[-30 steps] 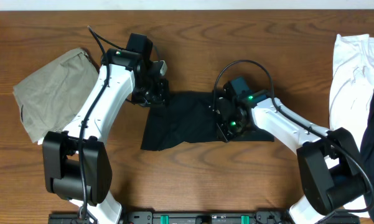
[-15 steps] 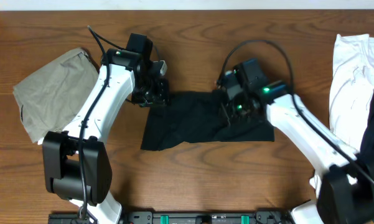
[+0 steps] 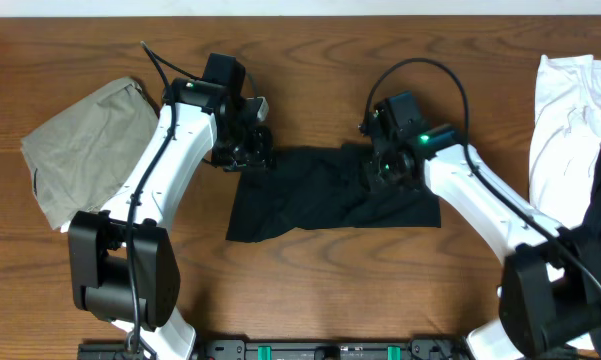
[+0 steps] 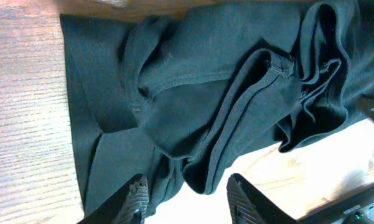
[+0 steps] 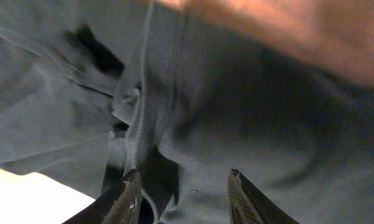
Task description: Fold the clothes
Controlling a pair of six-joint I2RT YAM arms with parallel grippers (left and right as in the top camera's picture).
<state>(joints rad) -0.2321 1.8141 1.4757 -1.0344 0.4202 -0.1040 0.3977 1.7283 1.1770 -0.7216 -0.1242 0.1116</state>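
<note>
Overhead: the black shirt (image 3: 320,200) is lying rumpled in the middle of the wooden table (image 3: 310,80), between an olive-grey garment (image 3: 85,150) and a white garment (image 3: 570,110). The left gripper (image 3: 250,152) is sitting at the shirt's far left corner, and the right gripper (image 3: 385,168) over the shirt, right of its middle.

Left wrist: the fingers (image 4: 137,196) are standing apart, released, over a bunched hem.

Right wrist: the fingers (image 5: 241,196) are spread, gripping nothing, above dark cloth.

The right gripper (image 3: 386,168) has swung from the middle of the crumpled black fabric shirt (image 3: 300,195) up and towards its far edge.
</note>
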